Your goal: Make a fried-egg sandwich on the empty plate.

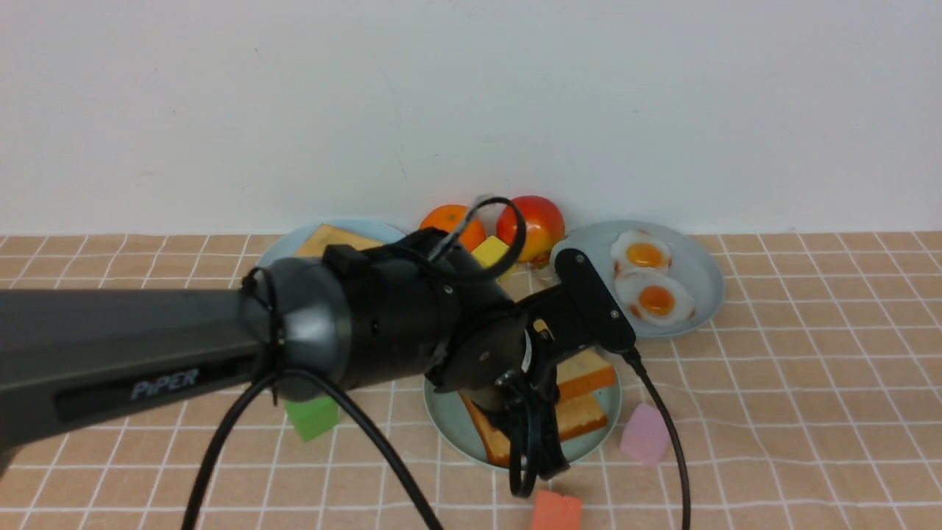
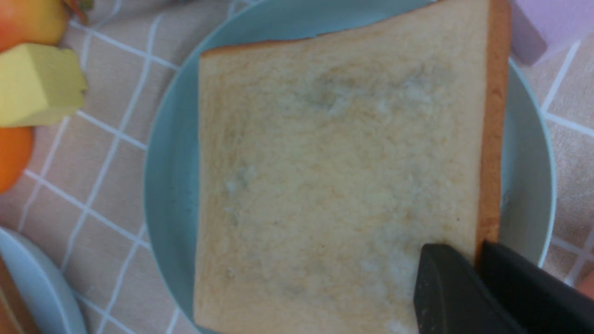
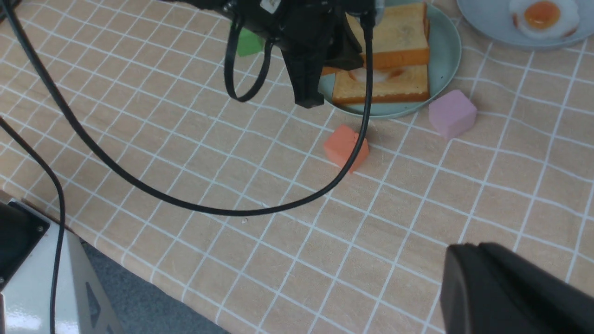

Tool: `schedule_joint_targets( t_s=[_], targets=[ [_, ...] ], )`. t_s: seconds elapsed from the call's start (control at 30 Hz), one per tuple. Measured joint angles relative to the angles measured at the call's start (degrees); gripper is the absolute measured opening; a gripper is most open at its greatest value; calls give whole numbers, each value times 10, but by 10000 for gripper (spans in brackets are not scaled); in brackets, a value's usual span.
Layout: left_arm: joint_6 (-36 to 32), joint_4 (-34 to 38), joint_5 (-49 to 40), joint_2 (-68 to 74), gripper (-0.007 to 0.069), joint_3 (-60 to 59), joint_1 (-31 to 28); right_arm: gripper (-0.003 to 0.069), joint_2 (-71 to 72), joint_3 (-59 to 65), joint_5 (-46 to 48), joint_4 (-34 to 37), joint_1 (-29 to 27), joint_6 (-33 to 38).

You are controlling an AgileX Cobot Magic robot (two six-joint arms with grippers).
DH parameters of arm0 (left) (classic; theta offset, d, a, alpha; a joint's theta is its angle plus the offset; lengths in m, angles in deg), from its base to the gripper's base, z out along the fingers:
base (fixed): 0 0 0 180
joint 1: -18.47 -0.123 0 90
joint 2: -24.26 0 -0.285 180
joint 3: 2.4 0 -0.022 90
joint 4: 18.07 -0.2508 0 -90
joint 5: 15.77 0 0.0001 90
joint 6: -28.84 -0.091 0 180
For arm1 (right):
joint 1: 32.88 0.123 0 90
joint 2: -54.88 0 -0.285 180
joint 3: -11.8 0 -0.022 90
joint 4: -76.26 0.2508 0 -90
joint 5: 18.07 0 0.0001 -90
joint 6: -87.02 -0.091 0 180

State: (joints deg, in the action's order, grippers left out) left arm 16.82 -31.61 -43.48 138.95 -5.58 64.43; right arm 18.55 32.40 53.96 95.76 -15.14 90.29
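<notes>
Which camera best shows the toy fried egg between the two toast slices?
The right wrist view: the white toy fried egg peeks between the golden square toast slices. The left wrist view shows only the top slice; the front view, blocked by the left arm, shows no egg between the slices.

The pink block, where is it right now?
In the front view, the pink block sits on the checked cloth right of centre. It is beside the mint-green plate, with the orange block a little nearer the robot.

Plain white wall point(image 1: 471, 88), peach checked tablecloth point(image 1: 809, 412), grey floor point(image 3: 139, 311)
</notes>
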Motion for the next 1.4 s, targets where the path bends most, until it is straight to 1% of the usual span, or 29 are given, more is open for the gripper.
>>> schedule_joint_targets(
  t_s=[0.27,0.33,0.43,0.57,0.63,0.67,0.77,0.87,0.93,0.97,1.03,1.07,1.1,1.17,1.2,1.27,1.3,1.4],
  targets=[
    [1,1,5,17,57,0,0,34,0,0,2,0,0,-4],
    [1,1,3,18,70,0,0,34,0,0,2,0,0,-4],
    [1,1,0,18,120,0,0,34,0,0,2,0,0,-4],
    [2,1,-3,18,253,0,0,34,0,0,2,0,0,-4],
    [5,1,-3,18,290,0,0,34,0,0,2,0,0,-4],
    [11,3,-7,17,335,0,0,34,0,0,2,0,0,-4],
    [18,24,-14,2,379,-1,0,34,0,0,2,1,0,-4],
    [20,50,-20,-25,386,-2,0,34,0,0,2,1,0,-4],
    [27,92,-29,-84,362,-3,0,34,0,0,2,0,0,-4],
    [30,95,-30,-89,357,-3,0,34,0,0,2,0,0,-4],
    [46,139,-39,-174,255,-4,0,34,0,0,2,-12,0,-4],
    [50,148,-39,-203,212,-6,0,34,0,0,2,-17,0,-4],
    [53,157,-36,-248,143,-14,0,34,0,0,2,-27,0,-4],
    [55,163,-18,-317,29,-36,0,34,1,0,2,-42,0,-4],
    [56,164,-7,-356,-1,-52,0,32,1,0,2,-51,0,-4],
    [58,166,36,-431,-13,-109,0,19,7,0,1,-70,0,-4],
    [58,167,36,-439,-13,-116,0,17,8,0,1,-71,0,-4],
    [61,189,115,-563,-13,-235,0,0,35,0,1,-86,0,-4]
  ],
)
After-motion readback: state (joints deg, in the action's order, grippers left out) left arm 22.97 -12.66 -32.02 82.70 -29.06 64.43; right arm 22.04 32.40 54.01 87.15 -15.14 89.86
